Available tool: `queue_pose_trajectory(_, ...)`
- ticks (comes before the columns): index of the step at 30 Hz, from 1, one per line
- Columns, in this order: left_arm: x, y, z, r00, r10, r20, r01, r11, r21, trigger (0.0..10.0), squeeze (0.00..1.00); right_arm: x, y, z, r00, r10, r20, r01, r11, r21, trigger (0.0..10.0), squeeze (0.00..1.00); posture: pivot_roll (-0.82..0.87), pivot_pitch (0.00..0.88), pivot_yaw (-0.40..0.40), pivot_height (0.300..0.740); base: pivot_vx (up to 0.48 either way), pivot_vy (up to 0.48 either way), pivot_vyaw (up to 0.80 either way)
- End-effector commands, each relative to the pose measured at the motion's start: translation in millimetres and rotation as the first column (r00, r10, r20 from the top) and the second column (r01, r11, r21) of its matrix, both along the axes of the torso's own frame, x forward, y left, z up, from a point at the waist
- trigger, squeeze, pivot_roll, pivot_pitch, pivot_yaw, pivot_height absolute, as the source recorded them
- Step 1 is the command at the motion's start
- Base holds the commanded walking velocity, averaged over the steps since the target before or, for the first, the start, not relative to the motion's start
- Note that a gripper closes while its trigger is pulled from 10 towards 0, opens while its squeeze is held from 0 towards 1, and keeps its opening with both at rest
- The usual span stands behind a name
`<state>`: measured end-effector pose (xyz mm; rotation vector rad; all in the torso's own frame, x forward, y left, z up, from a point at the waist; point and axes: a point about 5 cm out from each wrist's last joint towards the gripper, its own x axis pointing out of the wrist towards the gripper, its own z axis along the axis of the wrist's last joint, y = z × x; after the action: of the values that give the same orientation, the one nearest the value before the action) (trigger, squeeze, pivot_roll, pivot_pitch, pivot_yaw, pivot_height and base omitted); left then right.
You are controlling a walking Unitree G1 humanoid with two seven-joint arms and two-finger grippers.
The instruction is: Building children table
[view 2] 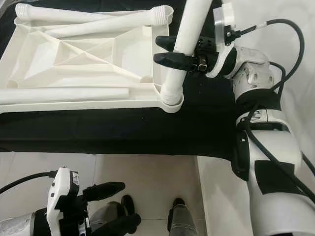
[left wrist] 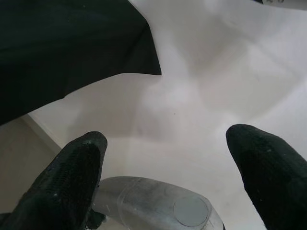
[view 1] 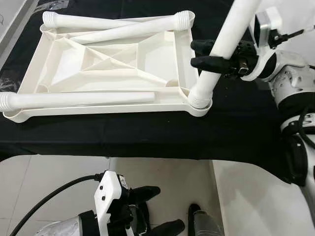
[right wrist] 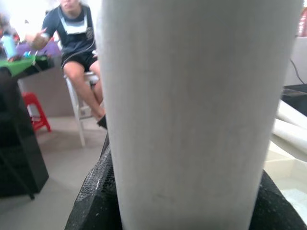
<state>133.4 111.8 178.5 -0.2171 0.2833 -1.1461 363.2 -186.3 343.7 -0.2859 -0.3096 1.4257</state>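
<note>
Tabletop (view 1: 162, 59) holds three loose legs; right gripper (view 1: 209, 55) jaws pinch upright leg (view 1: 224, 44).

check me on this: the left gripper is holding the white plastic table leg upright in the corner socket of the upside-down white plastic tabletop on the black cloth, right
Wrong on one point: the right gripper holds the white plastic table leg, as the left eye view shows. The left gripper is open in front of the table edge. The rest stands: the leg is upright in the corner socket of the upside-down white plastic tabletop on the black cloth.

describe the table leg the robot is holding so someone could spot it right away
On the black-covered table lies an upturned white tabletop. At its near right corner, the leg stands upright in the socket, clamped by the right gripper. The other legs lie flat.
</note>
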Motion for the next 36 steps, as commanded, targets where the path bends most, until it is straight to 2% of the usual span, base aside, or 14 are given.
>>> queue_pose_trajectory(1, -5.2, -1.3, -0.5, 1.0, -0.005, 0.0, 0.005, 1.0, 0.015, 10.0, 0.0, 0.0, 3.7, -13.4, 1.0, 0.011, -0.02, -0.013, 0.996, -0.083, 10.0, 0.0, 0.0, 0.385, 0.066, 0.74, 0.0, 0.0, 0.0)
queue_pose_trajectory(13, -4.5, -2.6, -1.7, 1.0, 0.002, 0.005, -0.002, 1.0, 0.009, 10.0, 0.0, -3.6, 24.0, -10.7, 0.995, 0.091, -0.034, -0.096, 0.98, -0.174, 10.0, 0.0, 0.0, 0.382, 0.058, 0.74, 0.0, 0.0, 0.0)
queue_pose_trajectory(14, -4.0, -2.3, -1.8, 1.0, 0.003, 0.007, -0.003, 1.0, 0.007, 10.0, 0.0, -8.8, 38.2, -10.8, 0.987, 0.157, -0.035, -0.161, 0.957, -0.241, 10.0, 0.0, 0.0, 0.384, 0.057, 0.74, 0.0, 0.0, 0.0)
queue_pose_trajectory(16, -4.0, -2.3, -1.8, 1.0, 0.003, 0.007, -0.003, 1.0, 0.007, 10.0, 0.0, -8.8, 38.2, -10.8, 0.987, 0.157, -0.035, -0.161, 0.957, -0.241, 10.0, 0.0, 0.0, 0.384, 0.057, 0.74, 0.0, 0.0, 0.0)
queue_pose_trajectory(18, -3.3, -2.1, -1.9, 1.0, 0.005, 0.009, -0.005, 1.0, 0.007, 10.0, 0.0, -12.9, 52.5, -11.3, 0.976, 0.216, -0.033, -0.216, 0.929, -0.3, 10.0, 0.0, 0.0, 0.386, 0.055, 0.74, 0.0, 0.0, 0.0)
queue_pose_trajectory(22, -2.9, -2.1, -2.0, 1.0, 0.007, 0.01, -0.007, 1.0, 0.008, 10.0, 0.0, -12.4, 58.7, -10.2, 0.973, 0.23, -0.03, -0.228, 0.924, -0.307, 10.0, 0.0, 0.01, 0.385, 0.053, 0.74, 0.0, 0.0, 0.0)
queue_pose_trajectory(27, -2.2, -2.0, -2.4, 1.0, 0.013, 0.013, -0.013, 1.0, 0.01, 10.0, 0.0, -1.5, 59.9, -1.5, 0.982, 0.19, -0.012, -0.19, 0.968, -0.166, 10.0, 0.0, 0.01, 0.384, 0.05, 0.74, 0.0, 0.0, 0.0)
queue_pose_trajectory(30, -2.1, -1.9, -2.6, 1.0, 0.014, 0.013, -0.014, 1.0, 0.01, 10.0, 0.0, 2.7, 56.5, -0.6, 0.987, 0.162, -0.007, -0.162, 0.98, -0.12, 10.0, 0.0, 0.01, 0.384, 0.05, 0.74, 0.0, 0.0, 0.0)
queue_pose_trajectory(33, -1.8, -1.4, -3.0, 1.0, 0.013, 0.014, -0.013, 1.0, 0.011, 10.0, 0.0, 8.1, 51.0, -1.7, 0.997, 0.076, -0.002, -0.076, 0.996, -0.04, 10.0, 0.0, 0.0, 0.384, 0.055, 0.74, 0.0, 0.0, 0.0)
queue_pose_trajectory(36, -1.6, -1.2, -3.3, 1.0, 0.012, 0.014, -0.012, 1.0, 0.011, 10.0, 0.0, 8.3, 48.7, -3.8, 0.998, 0.057, -0.005, -0.057, 0.998, -0.014, 10.0, 0.0, 0.0, 0.383, 0.055, 0.74, 0.0, 0.0, 0.0)
